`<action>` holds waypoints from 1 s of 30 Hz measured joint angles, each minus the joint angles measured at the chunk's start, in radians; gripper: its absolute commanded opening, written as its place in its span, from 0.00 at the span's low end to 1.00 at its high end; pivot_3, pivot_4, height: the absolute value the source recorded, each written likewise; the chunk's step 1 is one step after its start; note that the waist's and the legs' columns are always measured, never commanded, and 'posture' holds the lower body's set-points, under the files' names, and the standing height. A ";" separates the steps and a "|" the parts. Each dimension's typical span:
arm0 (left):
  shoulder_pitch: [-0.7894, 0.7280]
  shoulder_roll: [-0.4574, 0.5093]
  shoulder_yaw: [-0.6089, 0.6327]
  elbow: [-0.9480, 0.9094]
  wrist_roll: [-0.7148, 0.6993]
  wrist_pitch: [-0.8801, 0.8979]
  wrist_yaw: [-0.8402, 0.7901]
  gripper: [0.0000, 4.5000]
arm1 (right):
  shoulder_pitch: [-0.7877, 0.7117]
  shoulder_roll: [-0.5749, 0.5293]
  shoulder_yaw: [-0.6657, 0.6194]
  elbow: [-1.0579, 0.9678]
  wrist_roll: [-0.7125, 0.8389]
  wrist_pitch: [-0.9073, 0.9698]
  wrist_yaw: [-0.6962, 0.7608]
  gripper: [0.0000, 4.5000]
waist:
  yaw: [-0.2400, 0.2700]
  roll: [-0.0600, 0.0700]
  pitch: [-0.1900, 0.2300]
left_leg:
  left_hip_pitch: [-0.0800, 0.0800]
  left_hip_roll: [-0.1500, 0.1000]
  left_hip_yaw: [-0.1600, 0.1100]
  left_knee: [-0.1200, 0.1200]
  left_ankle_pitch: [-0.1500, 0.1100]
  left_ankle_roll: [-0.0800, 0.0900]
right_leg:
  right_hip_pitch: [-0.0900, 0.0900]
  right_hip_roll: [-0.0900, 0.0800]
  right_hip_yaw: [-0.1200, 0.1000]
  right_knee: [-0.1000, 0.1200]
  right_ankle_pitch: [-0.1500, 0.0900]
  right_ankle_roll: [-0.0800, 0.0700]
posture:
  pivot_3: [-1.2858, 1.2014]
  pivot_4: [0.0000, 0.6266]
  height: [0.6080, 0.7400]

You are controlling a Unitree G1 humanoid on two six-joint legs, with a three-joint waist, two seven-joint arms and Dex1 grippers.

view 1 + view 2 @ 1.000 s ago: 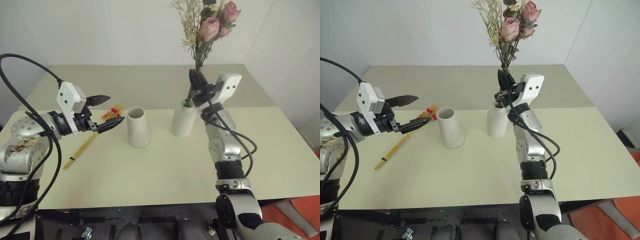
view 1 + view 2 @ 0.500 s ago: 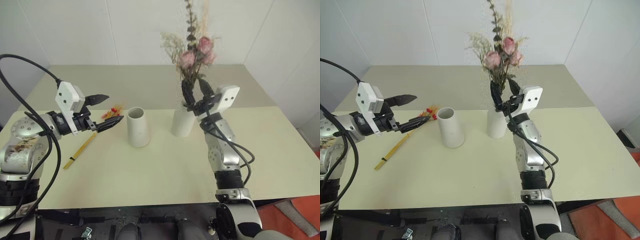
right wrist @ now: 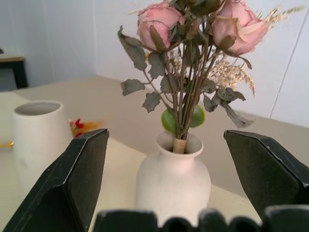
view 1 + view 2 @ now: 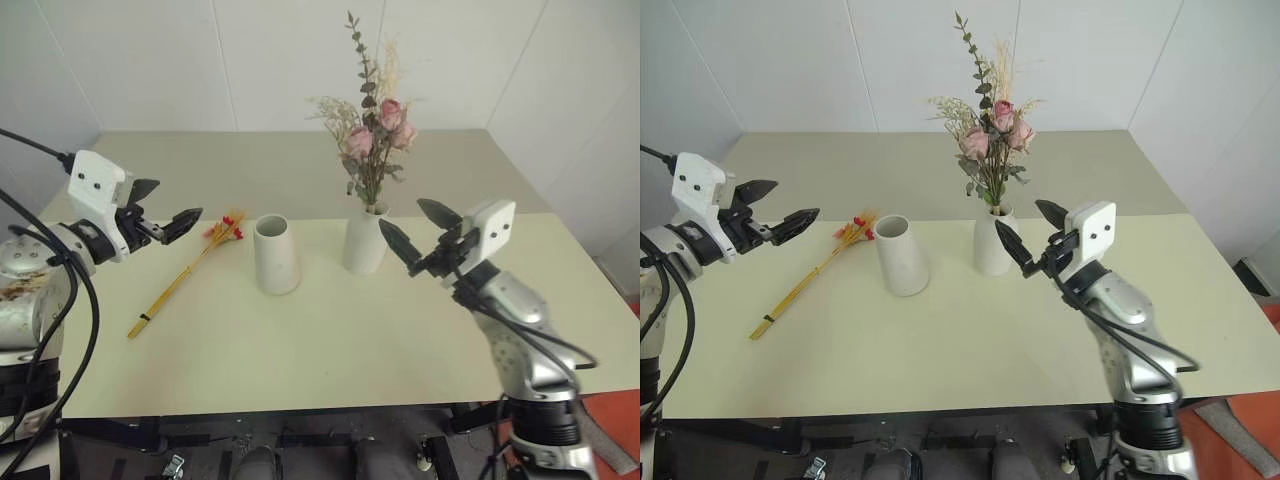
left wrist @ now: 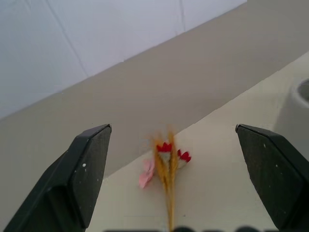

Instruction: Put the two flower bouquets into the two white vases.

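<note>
Pink rose bunch (image 4: 372,135) seated in narrow-necked white vase (image 4: 365,242), frame centre. Both tools released: right tool (image 4: 415,232), left tool (image 4: 166,208). Next, I judge: left takes yellow wheat bundle (image 4: 187,270) into wide-mouthed white vase (image 4: 275,254).

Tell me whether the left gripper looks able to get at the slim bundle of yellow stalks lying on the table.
Probably yes. The left gripper is open and aimed toward the slim bundle of yellow stalks with red blossoms, which lies flat on the pale table, with nothing between them. The plain white tapered vase stands apart, beside the blossoms.
</note>
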 measured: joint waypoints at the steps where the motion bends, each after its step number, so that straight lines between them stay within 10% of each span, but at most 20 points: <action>1: 0.001 0.007 -0.012 -0.013 0.018 0.036 0.024 1.00 | 0.000 -0.048 -0.005 -0.023 0.026 0.040 0.026 1.00 | 0.001 0.000 0.000 | 0.000 0.000 0.000 0.000 0.000 0.000 | 0.000 0.000 0.000 0.000 0.000 0.000 | 0.52 0.24 1.00; 23: -0.413 -0.078 -0.521 0.569 0.160 0.327 -0.139 1.00 | -0.215 -0.204 0.027 -0.159 0.361 0.537 0.041 1.00 | 0.009 -0.002 0.001 | -0.005 -0.003 -0.001 0.001 0.000 0.000 | -0.002 -0.002 0.000 -0.001 0.000 0.001 | 0.52 0.24 1.00; 30: -0.463 -0.092 -0.551 0.656 0.197 0.330 -0.208 0.61 | -0.215 -0.231 0.008 -0.176 0.415 0.560 0.031 1.00 | 0.011 -0.002 0.001 | -0.005 -0.003 -0.001 0.002 0.000 0.000 | -0.002 -0.002 0.000 -0.001 0.000 0.001 | 0.52 0.24 1.00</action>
